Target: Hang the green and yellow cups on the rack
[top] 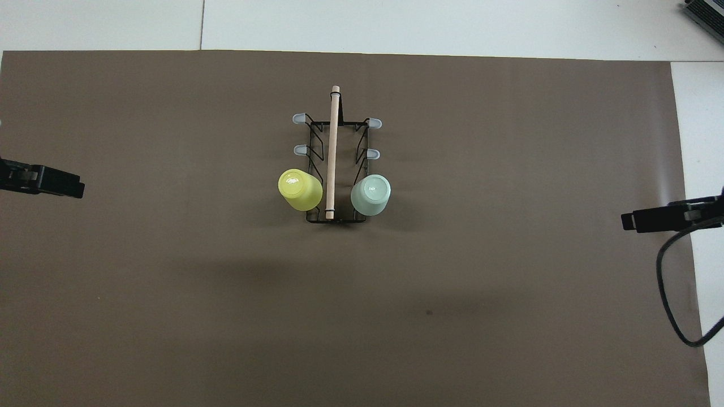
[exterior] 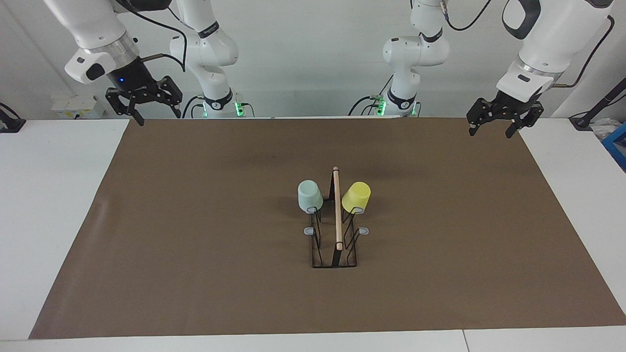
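Note:
The black wire rack (exterior: 337, 215) with its wooden rod (top: 332, 152) stands mid-mat. A mint green cup (exterior: 309, 195) (top: 371, 194) hangs upside down on a prong on the side toward the right arm. A yellow cup (exterior: 356, 196) (top: 300, 190) hangs the same way on the side toward the left arm. Both sit at the rack's end nearer the robots. My right gripper (exterior: 160, 117) (top: 636, 219) hangs open and holds nothing, high over the mat's right side. My left gripper (exterior: 490, 133) (top: 68, 186) waits open over the mat's left side.
A brown mat (exterior: 195, 220) covers most of the white table (exterior: 54, 195). Grey-tipped bare prongs (exterior: 309, 231) (top: 371, 153) stick out of the rack farther from the robots. The right arm's cable (top: 673, 299) dangles over the mat's edge. A blue box (exterior: 617, 146) sits past the left arm's end.

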Controlling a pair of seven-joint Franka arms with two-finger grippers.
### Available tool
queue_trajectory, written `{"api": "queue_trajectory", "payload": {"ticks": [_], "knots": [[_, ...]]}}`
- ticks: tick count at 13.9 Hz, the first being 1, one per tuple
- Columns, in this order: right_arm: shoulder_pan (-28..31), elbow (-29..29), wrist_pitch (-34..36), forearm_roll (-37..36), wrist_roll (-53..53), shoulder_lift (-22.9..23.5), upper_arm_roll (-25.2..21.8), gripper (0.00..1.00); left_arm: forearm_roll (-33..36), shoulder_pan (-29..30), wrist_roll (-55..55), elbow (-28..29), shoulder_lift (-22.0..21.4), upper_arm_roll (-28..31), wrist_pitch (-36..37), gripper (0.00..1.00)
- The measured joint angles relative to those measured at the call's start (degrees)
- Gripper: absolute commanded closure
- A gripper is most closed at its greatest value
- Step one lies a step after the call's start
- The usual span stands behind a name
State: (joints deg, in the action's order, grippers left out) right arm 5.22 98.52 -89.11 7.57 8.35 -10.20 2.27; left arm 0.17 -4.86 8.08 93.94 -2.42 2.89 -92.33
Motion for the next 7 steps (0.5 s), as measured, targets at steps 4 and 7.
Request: {"api": "queue_trajectory", "payload": {"ticks": [4,7], "knots": [[0.27,-8.45,6.74,-0.78,-1.08,1.66,-0.25,0.00,0.00,0.00,0.00,0.00,0.00,0.00,0.00,0.00],[0.26,-12.06,9.17,-1.89,-1.09,3.69,-1.57,0.00,0.00,0.00,0.00,0.00,0.00,0.00,0.00,0.00]]}}
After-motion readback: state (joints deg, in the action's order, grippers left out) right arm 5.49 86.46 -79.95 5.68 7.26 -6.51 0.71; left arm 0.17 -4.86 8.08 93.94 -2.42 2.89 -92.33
